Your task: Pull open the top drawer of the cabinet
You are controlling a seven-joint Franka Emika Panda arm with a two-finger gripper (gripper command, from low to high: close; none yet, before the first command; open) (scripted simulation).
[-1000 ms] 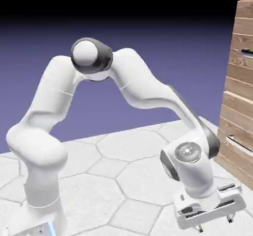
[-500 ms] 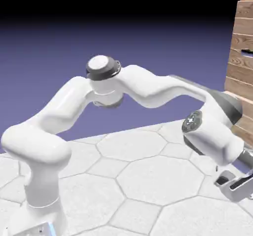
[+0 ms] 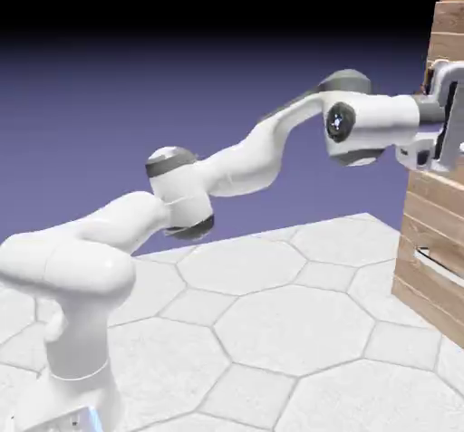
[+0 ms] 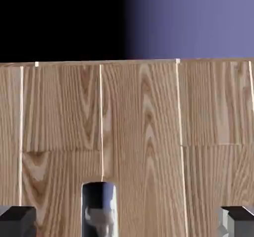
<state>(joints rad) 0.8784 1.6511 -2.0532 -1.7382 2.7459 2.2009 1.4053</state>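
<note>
Two grey fingertips (image 4: 18, 220) spread wide, holding nothing, gripper (image 4: 127, 221) facing the top drawer (image 4: 144, 131) close up. Dark handle slot (image 4: 98, 208) between them, nearer one tip. Cabinet (image 3: 439, 231) at the exterior view's right edge, hand level with its upper front.

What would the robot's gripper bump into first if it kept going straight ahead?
Probably the wooden front of the top drawer. The gripper faces it squarely, fingers spread, with the dark handle slot left of centre between them. How near is unclear.

Arm (image 3: 227, 163) stretched high, pincer (image 4: 127, 220) spread wide
</note>
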